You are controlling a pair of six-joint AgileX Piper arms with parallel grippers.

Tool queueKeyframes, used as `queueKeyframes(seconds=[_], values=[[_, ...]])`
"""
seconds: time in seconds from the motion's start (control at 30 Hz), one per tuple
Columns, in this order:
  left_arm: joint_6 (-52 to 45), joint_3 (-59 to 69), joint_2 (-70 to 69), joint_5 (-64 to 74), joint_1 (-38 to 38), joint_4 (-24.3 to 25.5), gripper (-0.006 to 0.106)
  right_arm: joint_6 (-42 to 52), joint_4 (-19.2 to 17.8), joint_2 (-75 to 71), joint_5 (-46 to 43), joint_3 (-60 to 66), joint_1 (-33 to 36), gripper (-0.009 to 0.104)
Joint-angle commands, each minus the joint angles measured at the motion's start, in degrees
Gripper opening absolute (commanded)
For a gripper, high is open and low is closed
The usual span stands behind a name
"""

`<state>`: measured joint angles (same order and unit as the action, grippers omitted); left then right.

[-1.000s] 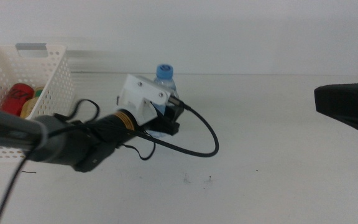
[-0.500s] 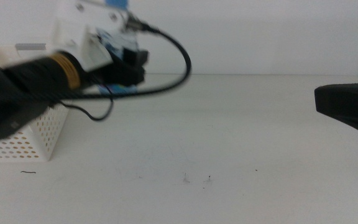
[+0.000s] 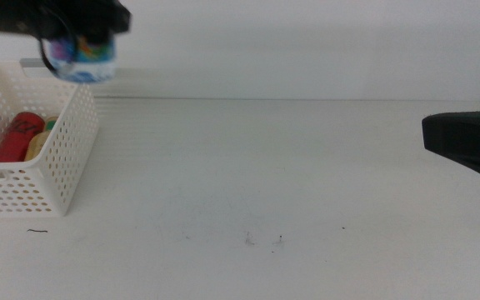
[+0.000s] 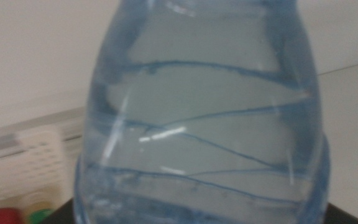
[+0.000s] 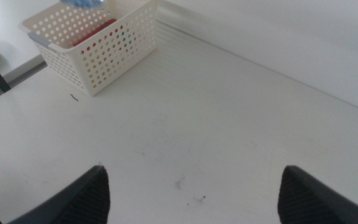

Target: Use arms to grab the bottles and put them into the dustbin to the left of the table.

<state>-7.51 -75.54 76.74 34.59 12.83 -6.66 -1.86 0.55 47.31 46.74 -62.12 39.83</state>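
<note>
1. Left gripper [image 3: 77, 33] clamped on water bottle [image 3: 83, 58], hanging above dustbin [image 3: 65, 158] far-right corner.
2. Red can [image 3: 17, 136], yellow bottle [image 3: 40, 143] inside dustbin.
3. Right gripper [image 5: 191, 186] waits far from dustbin, fingers apart.

clear water bottle [image 3: 86, 58] up in the air over the bin [image 3: 32, 179], red can [image 3: 19, 137] and yellow bottle [image 3: 40, 143] lying inside
</note>
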Motion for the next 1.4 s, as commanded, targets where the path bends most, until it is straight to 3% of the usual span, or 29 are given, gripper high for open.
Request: queueKeyframes(seconds=[0.0,0.3,0.47,0.77,1.37], values=[[-4.53,-5.45,1.88,2.98,-3.76,-2.96,0.033,0.18,-0.23,-0.15,-0.65,-0.41,0.13,0.087],[-10.93,-30.76,18.81,30.06,-15.39,-6.08,0.033,0.18,-0.23,-0.15,-0.65,-0.41,0.13,0.087],[-12.43,-41.28,27.84,35.37,-20.31,-6.93,0.033,0.18,-0.23,-0.15,-0.65,-0.41,0.13,0.087],[-12.58,-42.14,37.93,35.37,-27.11,-7.21,0.033,0.18,-0.23,-0.15,-0.65,-0.41,0.13,0.087],[-12.00,-35.53,44.50,35.37,-27.54,-5.39,0.033,0.18,-0.23,-0.15,-0.65,-0.41,0.13,0.087]])
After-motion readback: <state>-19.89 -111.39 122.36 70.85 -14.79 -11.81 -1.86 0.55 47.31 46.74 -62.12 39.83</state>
